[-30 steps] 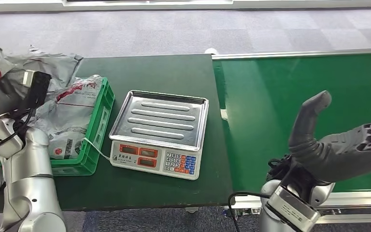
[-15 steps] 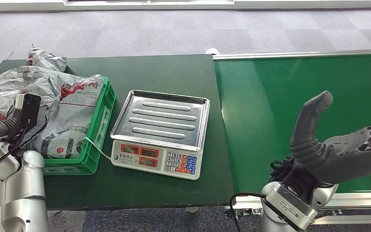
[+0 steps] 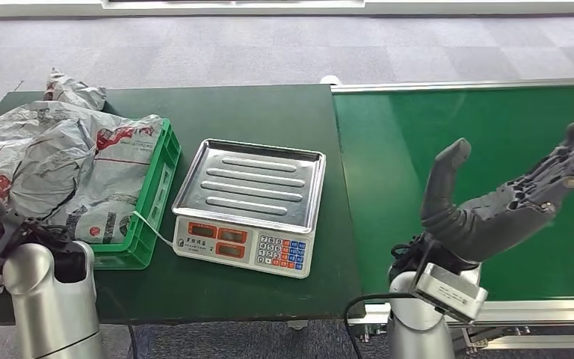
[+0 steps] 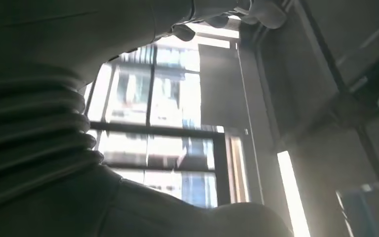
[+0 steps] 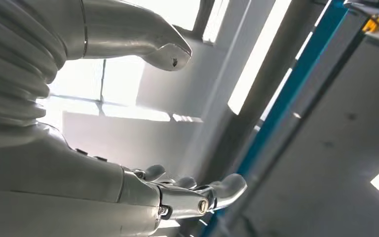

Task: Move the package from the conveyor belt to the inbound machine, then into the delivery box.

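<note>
Several grey plastic-wrapped packages (image 3: 101, 176) lie heaped in and over the green delivery crate (image 3: 158, 183) at the table's left. The inbound machine, a scale with a steel pan (image 3: 250, 183), stands mid-table with nothing on it. My right hand (image 3: 504, 206) hovers over the green conveyor belt (image 3: 389, 142), palm up, thumb raised and fingers spread, holding nothing. In the right wrist view that right hand (image 5: 54, 163) is open against the ceiling. My left arm (image 3: 45, 292) is drawn back at the lower left; my left hand (image 4: 39, 148) faces windows, with nothing in it.
The dark green table (image 3: 269, 112) carries the crate and scale. A white cable (image 3: 149, 228) runs from the scale past the crate's corner. The conveyor's metal rail (image 3: 463, 82) borders the belt's far side. Grey carpet lies beyond.
My left hand has pulled back from over the packages toward the lower left edge. My right hand has sunk a little and turned, its fingers now stretched out over the belt.
</note>
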### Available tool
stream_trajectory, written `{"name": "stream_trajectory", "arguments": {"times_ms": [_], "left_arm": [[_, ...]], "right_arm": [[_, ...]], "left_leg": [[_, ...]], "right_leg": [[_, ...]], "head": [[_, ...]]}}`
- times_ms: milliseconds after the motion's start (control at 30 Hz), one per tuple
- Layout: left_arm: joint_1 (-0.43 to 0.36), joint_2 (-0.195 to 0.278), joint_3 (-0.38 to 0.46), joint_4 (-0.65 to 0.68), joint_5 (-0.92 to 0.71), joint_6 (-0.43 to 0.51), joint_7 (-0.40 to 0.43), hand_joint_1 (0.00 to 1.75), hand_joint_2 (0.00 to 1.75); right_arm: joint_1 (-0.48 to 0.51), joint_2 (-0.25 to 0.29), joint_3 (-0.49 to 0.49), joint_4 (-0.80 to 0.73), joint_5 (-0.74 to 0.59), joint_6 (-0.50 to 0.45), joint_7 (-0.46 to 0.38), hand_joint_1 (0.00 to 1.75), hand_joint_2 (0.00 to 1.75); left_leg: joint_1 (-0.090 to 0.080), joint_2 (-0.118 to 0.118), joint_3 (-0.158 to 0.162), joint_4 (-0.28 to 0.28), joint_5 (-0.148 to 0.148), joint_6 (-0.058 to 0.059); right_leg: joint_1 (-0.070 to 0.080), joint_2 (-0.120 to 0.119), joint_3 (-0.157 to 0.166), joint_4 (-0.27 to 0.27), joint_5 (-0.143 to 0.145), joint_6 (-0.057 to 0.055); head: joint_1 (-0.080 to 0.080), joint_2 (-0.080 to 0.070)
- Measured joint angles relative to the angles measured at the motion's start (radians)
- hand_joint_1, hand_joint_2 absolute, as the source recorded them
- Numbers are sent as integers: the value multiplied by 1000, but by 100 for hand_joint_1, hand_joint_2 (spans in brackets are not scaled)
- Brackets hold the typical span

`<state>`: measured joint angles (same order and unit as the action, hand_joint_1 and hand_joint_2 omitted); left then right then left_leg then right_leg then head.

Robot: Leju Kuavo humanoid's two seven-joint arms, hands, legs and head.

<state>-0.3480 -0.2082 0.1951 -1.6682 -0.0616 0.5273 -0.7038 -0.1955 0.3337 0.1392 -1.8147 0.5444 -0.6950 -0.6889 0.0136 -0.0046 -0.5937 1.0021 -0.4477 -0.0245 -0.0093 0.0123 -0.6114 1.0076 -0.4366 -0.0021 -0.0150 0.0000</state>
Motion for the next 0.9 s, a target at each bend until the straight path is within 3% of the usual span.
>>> {"name": "stream_trajectory", "arguments": {"times_ms": [133,200,333,400,600,900], "left_arm": [[56,0,-138,-80,42,-122,8,0,175],[79,0,-191,-95,61,-232,35,0,175],[130,-2,-297,-85,77,-528,69,0,175],[147,-8,-338,-71,94,-620,66,0,175],[179,-24,-402,-36,114,-705,62,0,175],[201,-46,-420,42,87,-713,52,0,175]], "right_arm": [[-3,-5,50,64,-112,4,-1,0,175],[3,-12,78,80,-184,39,20,0,175],[32,-29,135,87,-315,225,44,0,175],[47,-38,154,85,-338,316,40,0,175],[72,-61,190,79,-308,435,35,0,175],[100,-71,202,79,-263,456,26,0,175]], "left_leg": [[0,0,0,0,0,0],[0,0,0,0,0,0],[-1,-1,0,0,0,0],[-1,-1,0,0,-1,1],[-1,-1,0,0,-1,1],[-1,0,0,0,-1,2]], "right_leg": [[0,0,0,0,0,0],[0,-1,0,0,0,0],[0,-1,0,0,0,0],[-1,-1,0,0,0,0],[-1,-1,0,0,0,1],[-1,-1,0,0,0,1]], "head": [[0,0],[0,0],[0,0],[0,0],[0,0],[0,0]]}}
